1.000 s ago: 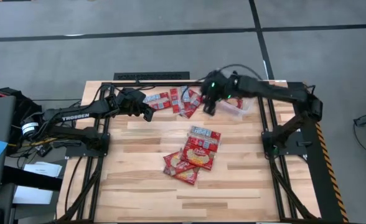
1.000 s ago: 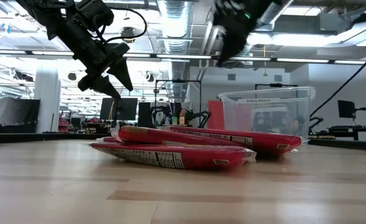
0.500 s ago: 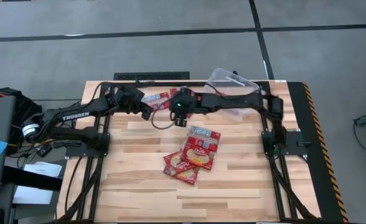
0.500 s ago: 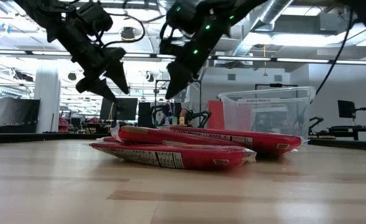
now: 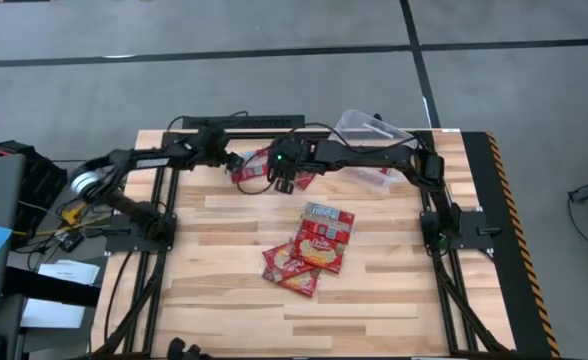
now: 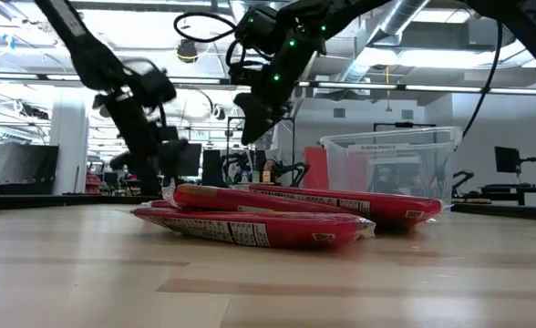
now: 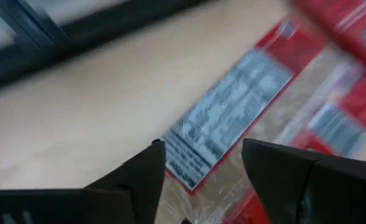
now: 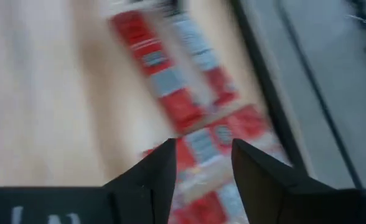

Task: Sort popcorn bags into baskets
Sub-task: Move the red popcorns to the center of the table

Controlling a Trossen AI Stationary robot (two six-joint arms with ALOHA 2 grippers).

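Note:
Red popcorn bags lie flat in two groups: several by the far edge [image 5: 250, 168] and a pile at the table's middle [image 5: 319, 242], which shows up close in the low view [image 6: 268, 219]. The clear tub [image 5: 372, 127] stands at the far right; it also shows in the low view [image 6: 391, 164]. My left gripper [image 5: 236, 160] is open, low over the far group's left end; a bag with a silver-grey panel [image 7: 226, 118] lies just beyond its fingertips [image 7: 205, 180]. My right gripper [image 5: 282, 183] is open above the same group [image 8: 170, 87], higher up [image 6: 257, 114].
The black frame rail [image 5: 244, 123] runs along the far edge just behind the far bags. Both arms reach in close together over that group. Bare wood [image 5: 374, 310] shows on the table's near half and to the left of the middle pile.
My right gripper has swung from beside the tub toward the table's left, ending over the far group of bags. My left gripper has dropped down and moved toward the far edge, onto that group's left end. No bag has moved.

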